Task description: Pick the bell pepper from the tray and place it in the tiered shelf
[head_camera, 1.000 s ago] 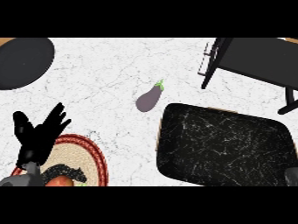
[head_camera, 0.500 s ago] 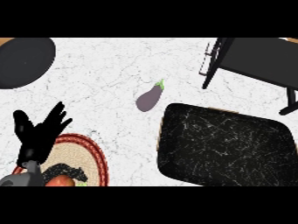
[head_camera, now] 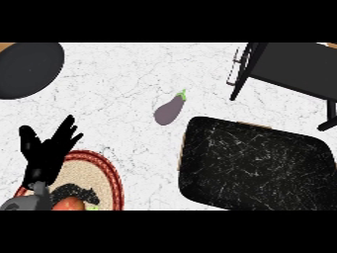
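The left robot hand [head_camera: 47, 153] hovers open, fingers spread, at the edge of the red-rimmed tray [head_camera: 111, 173].

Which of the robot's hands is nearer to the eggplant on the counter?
Left. The left hand is open, below and to the left of the eggplant, at the edge of the round woven tray. The right hand does not show in the head view.
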You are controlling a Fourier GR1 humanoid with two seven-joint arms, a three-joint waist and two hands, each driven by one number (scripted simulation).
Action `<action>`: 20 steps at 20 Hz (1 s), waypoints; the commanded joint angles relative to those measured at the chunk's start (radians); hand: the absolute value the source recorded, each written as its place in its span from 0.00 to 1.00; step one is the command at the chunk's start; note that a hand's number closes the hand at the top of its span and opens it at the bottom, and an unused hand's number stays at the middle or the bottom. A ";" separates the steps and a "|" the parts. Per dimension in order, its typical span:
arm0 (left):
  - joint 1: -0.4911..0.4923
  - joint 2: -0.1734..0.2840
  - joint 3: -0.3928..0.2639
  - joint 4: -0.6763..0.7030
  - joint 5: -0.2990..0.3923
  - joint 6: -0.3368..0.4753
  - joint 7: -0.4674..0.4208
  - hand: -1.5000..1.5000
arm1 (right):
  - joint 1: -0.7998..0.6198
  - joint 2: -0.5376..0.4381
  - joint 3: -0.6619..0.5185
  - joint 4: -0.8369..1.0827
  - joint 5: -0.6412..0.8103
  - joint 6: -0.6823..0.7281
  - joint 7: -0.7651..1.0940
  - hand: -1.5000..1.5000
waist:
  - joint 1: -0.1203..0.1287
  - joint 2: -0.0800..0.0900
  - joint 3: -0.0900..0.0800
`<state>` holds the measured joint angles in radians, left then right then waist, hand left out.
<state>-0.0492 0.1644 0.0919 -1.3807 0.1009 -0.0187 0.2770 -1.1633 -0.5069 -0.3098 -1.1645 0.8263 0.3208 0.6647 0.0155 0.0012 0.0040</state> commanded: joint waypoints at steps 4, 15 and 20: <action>0.002 -0.019 -0.017 0.022 -0.019 0.005 0.005 0.50 | -0.018 -0.038 -0.009 0.244 0.026 -0.155 -0.159 1.00 | 0.002 0.004 -0.004; 0.010 -0.024 -0.014 -0.008 -0.005 -0.006 0.036 0.50 | -0.074 -0.033 0.007 0.405 0.030 -0.274 -0.283 1.00 | 0.003 0.003 -0.004; -0.009 -0.004 0.019 0.048 -0.004 -0.015 0.006 0.50 | -0.088 -0.044 0.017 0.424 0.027 -0.262 -0.288 1.00 | -0.001 0.002 -0.004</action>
<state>-0.0590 0.1596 0.1040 -1.3659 0.0923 -0.0266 0.2712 -1.2311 -0.5697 -0.3046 -0.7640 0.8499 0.0796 0.3687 0.0167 -0.0005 0.0059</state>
